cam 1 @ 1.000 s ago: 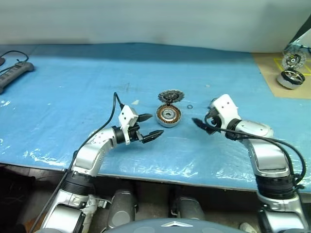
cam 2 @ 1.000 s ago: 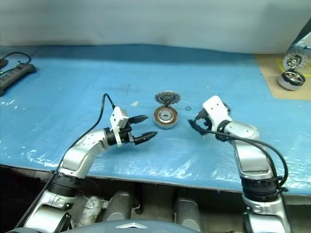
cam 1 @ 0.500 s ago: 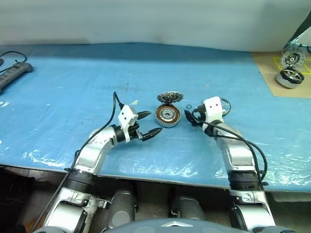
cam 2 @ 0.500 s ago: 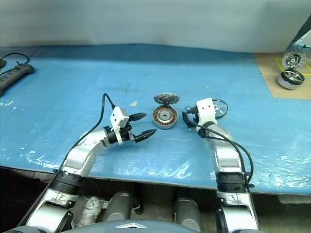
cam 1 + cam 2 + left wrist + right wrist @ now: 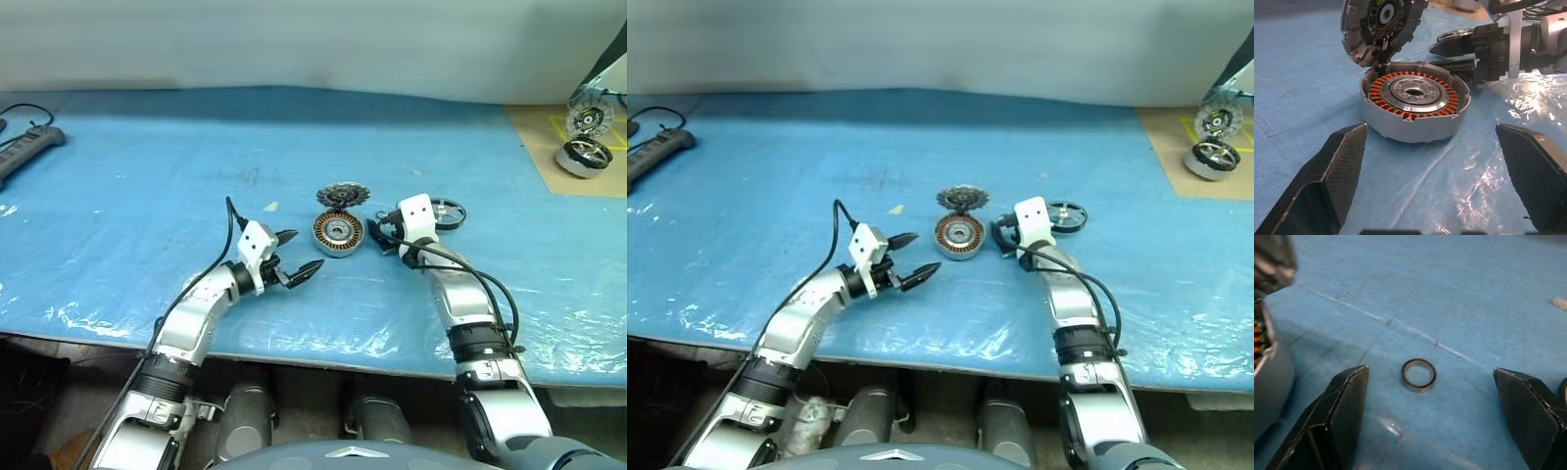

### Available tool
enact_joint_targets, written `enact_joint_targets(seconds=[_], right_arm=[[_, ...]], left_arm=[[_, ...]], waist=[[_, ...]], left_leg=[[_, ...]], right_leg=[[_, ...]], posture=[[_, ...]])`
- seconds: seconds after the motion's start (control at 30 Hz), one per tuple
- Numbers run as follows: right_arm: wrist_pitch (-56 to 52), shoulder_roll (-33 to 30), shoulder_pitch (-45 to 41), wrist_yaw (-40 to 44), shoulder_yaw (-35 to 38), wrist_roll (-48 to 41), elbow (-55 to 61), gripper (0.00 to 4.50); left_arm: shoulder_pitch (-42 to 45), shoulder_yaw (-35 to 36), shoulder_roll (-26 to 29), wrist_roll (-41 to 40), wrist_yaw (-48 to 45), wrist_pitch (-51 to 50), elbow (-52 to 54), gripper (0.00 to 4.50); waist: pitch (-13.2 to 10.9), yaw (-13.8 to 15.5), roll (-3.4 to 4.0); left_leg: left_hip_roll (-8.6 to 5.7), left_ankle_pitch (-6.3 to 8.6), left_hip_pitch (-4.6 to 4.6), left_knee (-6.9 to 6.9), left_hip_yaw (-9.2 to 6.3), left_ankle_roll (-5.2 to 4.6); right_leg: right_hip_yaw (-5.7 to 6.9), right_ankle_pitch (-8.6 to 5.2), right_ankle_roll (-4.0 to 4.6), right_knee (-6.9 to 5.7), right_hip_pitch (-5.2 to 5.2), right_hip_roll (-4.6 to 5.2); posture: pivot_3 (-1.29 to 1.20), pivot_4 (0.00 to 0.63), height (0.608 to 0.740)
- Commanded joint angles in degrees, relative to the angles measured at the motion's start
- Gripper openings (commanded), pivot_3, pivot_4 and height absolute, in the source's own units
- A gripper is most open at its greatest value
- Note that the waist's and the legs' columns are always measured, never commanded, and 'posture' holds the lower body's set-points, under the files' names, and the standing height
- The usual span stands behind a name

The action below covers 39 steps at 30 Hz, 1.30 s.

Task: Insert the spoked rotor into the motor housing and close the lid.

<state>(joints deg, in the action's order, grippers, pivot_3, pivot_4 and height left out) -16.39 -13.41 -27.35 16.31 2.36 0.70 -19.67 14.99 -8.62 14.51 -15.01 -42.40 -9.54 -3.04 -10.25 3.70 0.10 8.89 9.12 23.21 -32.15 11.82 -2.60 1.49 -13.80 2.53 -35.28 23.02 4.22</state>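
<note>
- The right wrist view reveals a small metal ring point(image 5: 1419, 374) on the blue table sheet point(image 5: 147, 196), lying between wide-spread fingers.
- The copper-wound grey motor housing point(image 5: 1414, 105) sits mid-table, its toothed grey lid point(image 5: 1382, 27) tilted open, and the dark spoked rotor point(image 5: 446, 212) lies beside the right gripper point(image 5: 377, 235).
- The left gripper point(image 5: 300, 255) is wide and empty.

One housing point(image 5: 338, 234) is counted at the middle of the desk point(image 5: 147, 166), its copper coils seen in a ring. One lid point(image 5: 344, 194) is counted, standing tilted at the housing's far edge. One rotor point(image 5: 448, 212) is seen, lying just right of the right end effector point(image 5: 377, 235). One small metal ring point(image 5: 1419, 374) is counted on the blue cover, between the right fingers. Two end effectors are counted, the left end effector point(image 5: 299, 255) being the other, each with two black fingers point(image 5: 1339, 161). One power strip point(image 5: 24, 149) is noted at the far left. Two more round motor parts point(image 5: 586, 157) are counted on the brown board at the far right.
</note>
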Motion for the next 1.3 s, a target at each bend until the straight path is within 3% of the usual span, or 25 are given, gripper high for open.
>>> enact_joint_targets(seconds=[0.03,0.23,0.5,0.63,0.9,1.3], right_arm=[[1.72,0.73,0.10,0.43,-0.59,-0.72,-1.49,4.32],[1.37,1.88,0.60,0.77,-1.72,-1.10,-0.94,4.32],[1.32,2.50,1.34,0.53,-2.56,-0.69,-0.26,4.32],[1.03,2.42,1.44,0.09,-2.23,-0.83,-0.98,3.42],[0.05,1.76,3.06,0.24,-3.02,-0.68,0.43,0.56],[-3.74,-4.80,6.12,3.00,0.00,-2.79,10.71,0.56]], left_arm=[[-1.24,1.07,0.61,-0.38,1.71,-1.67,5.21,4.50],[-4.22,1.87,1.44,-4.02,4.32,-10.43,15.01,4.50],[-4.83,2.01,0.83,-5.52,8.20,-16.58,19.49,4.50],[-4.10,1.59,1.61,-4.47,7.59,-15.87,18.04,4.50],[-3.95,0.84,2.54,-3.52,6.78,-14.81,17.08,4.50],[-4.39,0.01,2.52,-3.71,6.83,-14.32,17.72,4.50]], waist=[[0.00,0.01,0.00],[0.00,-0.15,0.00],[0.00,-0.24,-0.01],[0.00,-0.31,-0.01],[0.01,0.12,-0.02],[0.01,0.36,-0.03]], left_leg=[[0.00,0.00,0.00,0.00,0.00,0.00],[0.00,0.00,-0.02,-0.01,0.00,-0.01],[0.00,0.00,-0.06,-0.03,0.00,0.00],[0.00,0.00,-0.05,-0.02,0.00,0.00],[-0.01,0.00,-0.06,-0.04,-0.01,0.00],[-0.03,0.01,-0.01,-0.01,-0.01,-0.01]], right_leg=[[0.00,0.00,0.00,0.00,0.00,0.00],[0.00,0.00,0.00,-0.02,-0.02,0.00],[0.00,0.00,0.00,-0.03,-0.05,0.00],[0.00,0.00,0.00,-0.02,-0.04,-0.01],[0.00,0.00,-0.01,-0.01,-0.09,0.00],[0.00,0.00,-0.02,0.10,-0.10,0.00]], posture=[[0.00,0.150,0.740],[0.00,0.150,0.740],[0.00,0.150,0.740],[0.00,0.150,0.740],[0.00,0.150,0.740],[0.00,0.150,0.740]])
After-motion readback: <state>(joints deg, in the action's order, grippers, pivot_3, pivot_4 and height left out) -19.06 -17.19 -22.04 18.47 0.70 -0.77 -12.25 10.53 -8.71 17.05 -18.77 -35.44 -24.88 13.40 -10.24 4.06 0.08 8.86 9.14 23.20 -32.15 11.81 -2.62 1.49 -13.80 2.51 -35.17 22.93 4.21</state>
